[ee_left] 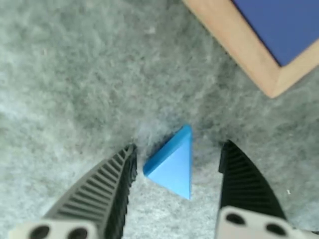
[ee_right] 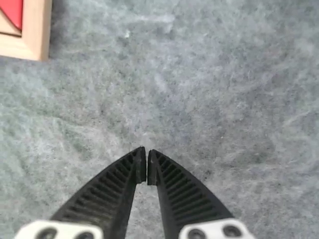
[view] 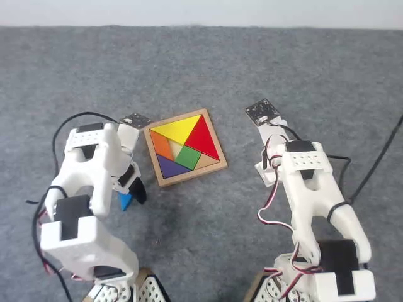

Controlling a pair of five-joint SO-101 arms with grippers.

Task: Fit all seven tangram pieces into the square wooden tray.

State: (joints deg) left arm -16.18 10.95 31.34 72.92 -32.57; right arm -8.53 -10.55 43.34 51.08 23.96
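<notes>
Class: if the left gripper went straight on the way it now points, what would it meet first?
Probably the blue triangle, lying on the grey carpet between the open jaws of the left gripper. The jaws would likely pass either side and touch carpet, though depth is unclear.

Loose triangle between left jaws, just beside tray
</notes>
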